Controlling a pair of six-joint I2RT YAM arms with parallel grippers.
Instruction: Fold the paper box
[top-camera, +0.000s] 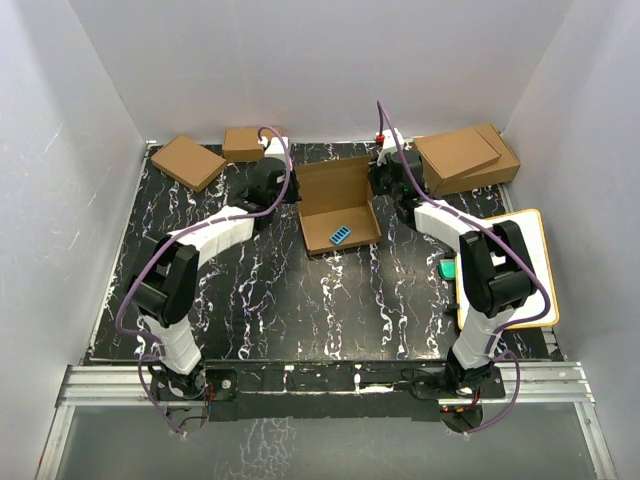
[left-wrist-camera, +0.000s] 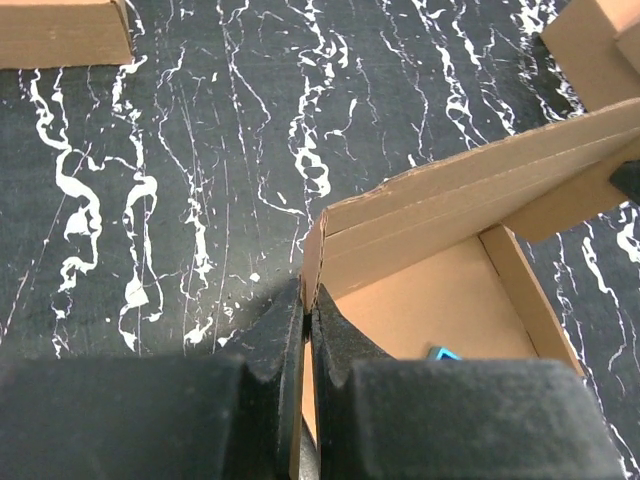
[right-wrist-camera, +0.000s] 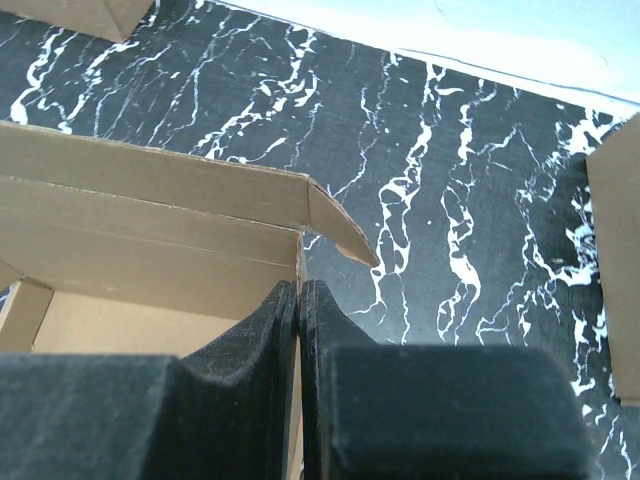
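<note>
The paper box (top-camera: 338, 205) stands open in the middle of the table, walls up and lid raised at the back, with a small blue block (top-camera: 340, 236) inside. My left gripper (top-camera: 285, 188) is shut on the raised lid's left side flap, which shows pinched between the jaws in the left wrist view (left-wrist-camera: 306, 300). My right gripper (top-camera: 382, 186) is shut on the lid's right side flap, seen in the right wrist view (right-wrist-camera: 300, 290). The box's wall and lid flap (right-wrist-camera: 150, 215) fill the left of that view. The blue block's corner (left-wrist-camera: 445, 354) shows in the left wrist view.
A flat brown box (top-camera: 188, 161) and a small brown box (top-camera: 243, 143) lie at the back left. Two larger stacked brown boxes (top-camera: 468, 158) sit at the back right. A white board with an orange rim (top-camera: 520, 262) lies at the right, a green object (top-camera: 446, 268) beside it.
</note>
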